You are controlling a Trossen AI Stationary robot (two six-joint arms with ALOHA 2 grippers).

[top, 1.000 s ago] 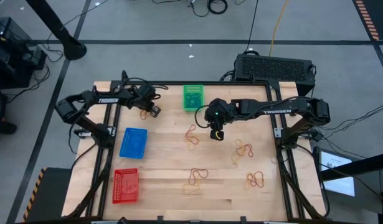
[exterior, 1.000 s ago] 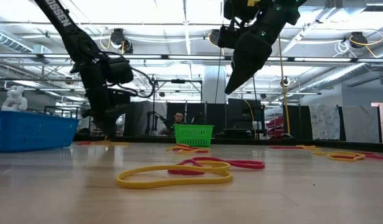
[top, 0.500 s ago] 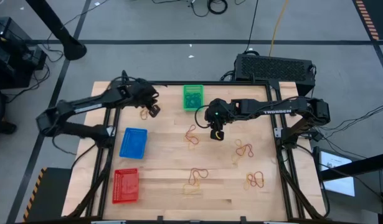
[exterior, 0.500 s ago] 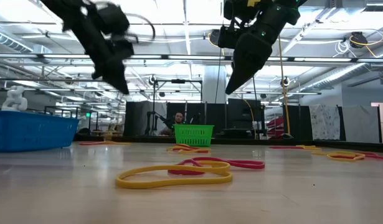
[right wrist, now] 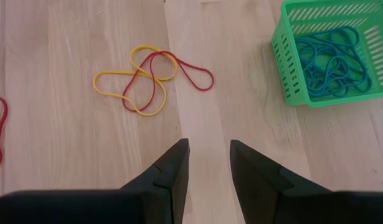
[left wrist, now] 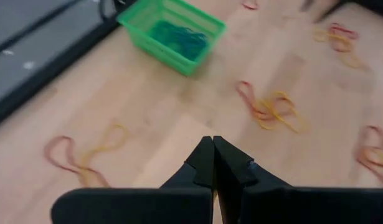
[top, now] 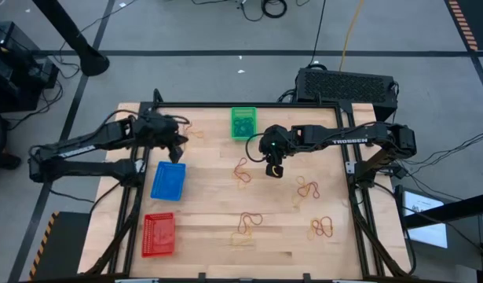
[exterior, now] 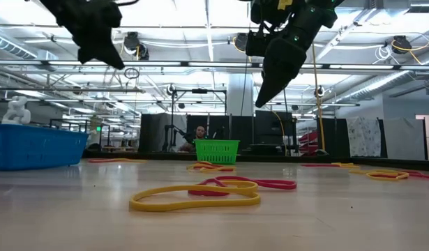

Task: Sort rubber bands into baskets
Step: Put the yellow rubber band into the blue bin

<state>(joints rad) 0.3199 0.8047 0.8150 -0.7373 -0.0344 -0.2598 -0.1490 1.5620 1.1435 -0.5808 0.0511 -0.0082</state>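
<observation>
Left gripper [top: 177,147] is up off the light wooden surface [top: 210,196], above the far edge of the blue rectangular plastic mesh basket [top: 168,180]. Its fingers are pressed together; whether they hold anything, can't tell.

Right gripper [top: 274,170] hangs over mid-surface, between the green rectangular plastic mesh basket [top: 243,123] and a red-and-yellow tangle of thin rubber bands [top: 242,171]. Its fingers are a small gap apart, nothing between them.

All three baskets have their long axis running front to back. Green sits at the far edge, near centre. It holds a knot of dark teal bands [right wrist: 331,59]. Blue sits on the left side, with the red rectangular plastic mesh basket [top: 159,234] just in front of it. Contents of blue and red are too small to tell.

Loose bands lie flat in clumps on the surface:
- a red/yellow pair [left wrist: 85,155] near the left gripper
- a clump [top: 308,189] right of centre
- one [top: 322,228] near the right front
- one [top: 246,224] at the centre front, long axis roughly front to back
</observation>
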